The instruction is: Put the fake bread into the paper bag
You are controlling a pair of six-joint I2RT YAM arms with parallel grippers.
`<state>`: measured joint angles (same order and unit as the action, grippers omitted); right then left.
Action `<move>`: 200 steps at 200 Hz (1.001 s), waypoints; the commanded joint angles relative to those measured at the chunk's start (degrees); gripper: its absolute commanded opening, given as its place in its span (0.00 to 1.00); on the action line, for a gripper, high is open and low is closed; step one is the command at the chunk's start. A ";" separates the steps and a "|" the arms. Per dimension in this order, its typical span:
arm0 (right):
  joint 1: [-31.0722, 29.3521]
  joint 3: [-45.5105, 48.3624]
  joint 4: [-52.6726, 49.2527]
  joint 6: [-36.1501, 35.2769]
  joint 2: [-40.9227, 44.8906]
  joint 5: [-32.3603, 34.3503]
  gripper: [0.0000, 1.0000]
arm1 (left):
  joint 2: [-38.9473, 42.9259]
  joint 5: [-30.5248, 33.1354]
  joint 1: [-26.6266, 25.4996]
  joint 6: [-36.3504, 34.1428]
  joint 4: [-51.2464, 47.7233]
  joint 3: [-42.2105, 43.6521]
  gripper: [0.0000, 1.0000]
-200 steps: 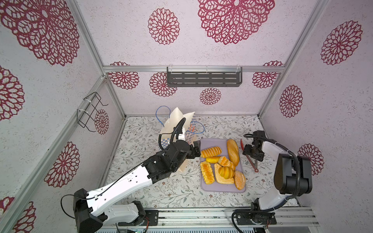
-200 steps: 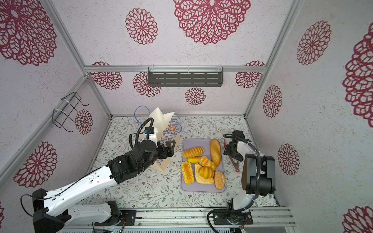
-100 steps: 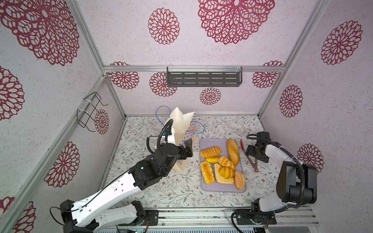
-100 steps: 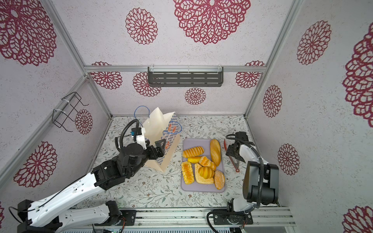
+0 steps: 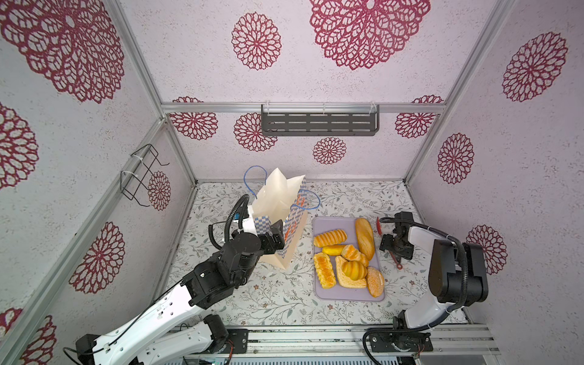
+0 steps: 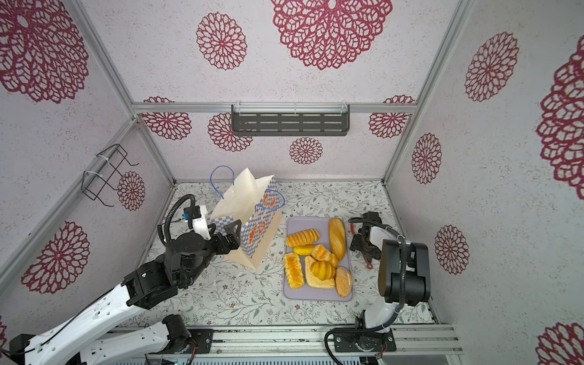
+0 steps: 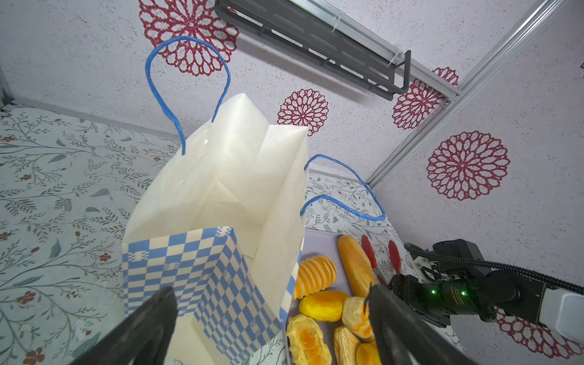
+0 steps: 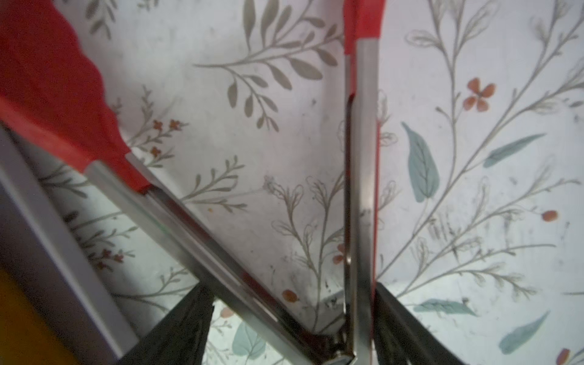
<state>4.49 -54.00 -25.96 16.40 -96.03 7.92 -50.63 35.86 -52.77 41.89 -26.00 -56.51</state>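
— What's closest to us?

— The lilac tray on the flowered table. All the fake bread lies on it, eight pieces huddled together, with a round bun sitting on the toast slice.

— And the arm on the right?

— Just beside the tray's right edge. The right gripper is down over the red tongs, with a dark finger against the outside of each metal arm near the hinge. The tongs are splayed in a V. From here I can't say whether it is really squeezing them.

— The left one?

— A little farther back, on the tray's other side. The left gripper is spread wide and holds nothing; the near checkered corner of the paper bag sits between its fingers.

— Is the bag upright?

— It is, mouth open, blue handles up, just left of the tray. Behind it, a dark shelf hangs on the far wall.
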 commanded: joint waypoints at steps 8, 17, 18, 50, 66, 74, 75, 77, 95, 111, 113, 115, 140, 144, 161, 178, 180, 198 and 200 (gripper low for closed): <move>-1.77 -3.17 -1.44 1.47 -1.89 1.12 0.74 | 0.36 0.23 0.92 0.74 -0.63 0.00 0.97; -1.72 -3.82 -1.47 1.73 -2.33 1.11 0.72 | 0.27 0.12 0.90 0.93 -0.63 0.06 0.97; -1.70 -3.87 -1.47 1.72 -2.37 1.12 0.72 | 0.27 0.15 0.91 0.92 -0.63 -0.02 0.97; -1.42 -6.65 -1.91 2.66 -4.99 1.41 0.70 | 0.45 -0.02 0.96 1.61 -0.79 0.07 0.97; -1.34 -7.94 -1.82 2.80 -6.58 1.30 0.75 | 0.60 -0.11 0.99 1.88 -0.97 0.06 0.97; -1.25 -8.66 -1.82 2.80 -7.33 1.46 0.75 | 0.62 -0.19 1.01 1.95 -1.15 0.06 0.97; -1.25 -8.75 -1.82 2.78 -7.46 1.47 0.75 | 0.62 -0.18 1.01 1.96 -1.20 -0.01 0.97; -1.24 -8.86 -1.82 2.76 -7.63 1.48 0.75 | 0.58 -0.20 1.01 1.97 -1.24 -0.07 0.97; -0.98 -10.04 -1.91 2.74 -9.08 1.55 0.74 | 0.62 -0.26 1.03 2.21 -1.67 -0.22 0.97; -0.35 -10.27 -1.84 2.80 -9.53 1.32 0.70 | 0.62 -0.32 1.01 2.41 -1.86 -0.25 0.97; -0.29 -10.19 -1.82 2.83 -9.51 1.24 0.70 | 0.58 -0.30 1.01 2.45 -1.86 -0.22 0.97; -0.10 -10.13 -1.75 2.84 -9.52 1.11 0.69 | 0.61 -0.23 1.01 2.51 -1.86 -0.25 0.97; 1.67 -8.39 -0.62 3.02 -8.37 -0.38 0.59 | 0.30 -0.32 1.01 2.59 -1.60 -0.41 0.97; 1.93 -8.05 -0.36 3.03 -8.18 -0.59 0.57 | 0.15 -0.30 1.01 2.58 -1.60 -0.49 0.97; 2.59 -6.89 0.18 2.94 -7.04 -0.99 0.49 | -0.71 -0.78 0.99 2.24 -1.60 -1.20 0.97; 2.97 -5.67 0.77 3.07 -5.43 -1.47 0.43 | -2.09 -1.52 1.09 1.75 -1.90 -2.33 0.97; 2.98 -5.57 0.81 3.14 -5.19 -1.56 0.43 | -2.28 -1.63 1.09 1.72 -1.96 -2.54 0.97; 2.98 -4.61 1.21 3.46 -2.50 -1.98 0.36 | -4.33 -3.21 1.49 1.03 -2.59 -4.36 0.97; 2.98 -4.56 1.25 3.46 -2.14 -2.07 0.35 | -4.62 -3.46 1.52 0.94 -2.64 -4.59 0.97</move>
<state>7.14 -60.25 -23.00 19.18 -102.06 6.68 -53.08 34.30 -52.25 43.51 -28.08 -58.13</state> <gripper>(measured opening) 0.381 0.974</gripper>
